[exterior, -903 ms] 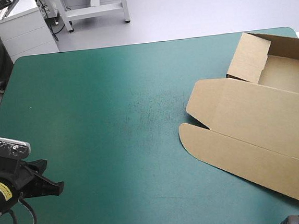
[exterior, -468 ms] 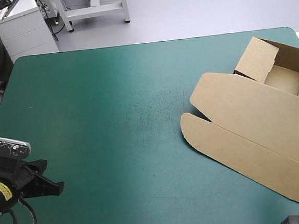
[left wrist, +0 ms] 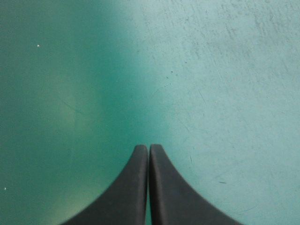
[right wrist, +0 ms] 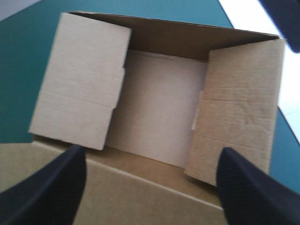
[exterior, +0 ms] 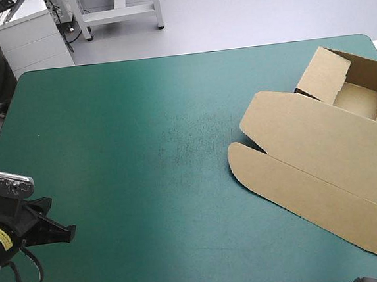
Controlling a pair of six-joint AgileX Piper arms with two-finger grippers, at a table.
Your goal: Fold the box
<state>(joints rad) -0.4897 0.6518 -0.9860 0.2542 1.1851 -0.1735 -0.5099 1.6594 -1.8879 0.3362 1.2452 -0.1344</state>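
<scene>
One box (exterior: 322, 159) — walls up; left pincer (left wrist: 148, 148) closed; right pincer (right wrist: 151, 152) spread

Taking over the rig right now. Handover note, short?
Left claw: shut, empty, over bare teal-green cover near the table's near-left corner.
Right claw: open, empty, above the box.
The box sits at the table's far-right.
Done: far wall and two side flaps raised; lid flat.
Left: flaps look untucked; tucking them is probably next.
</scene>
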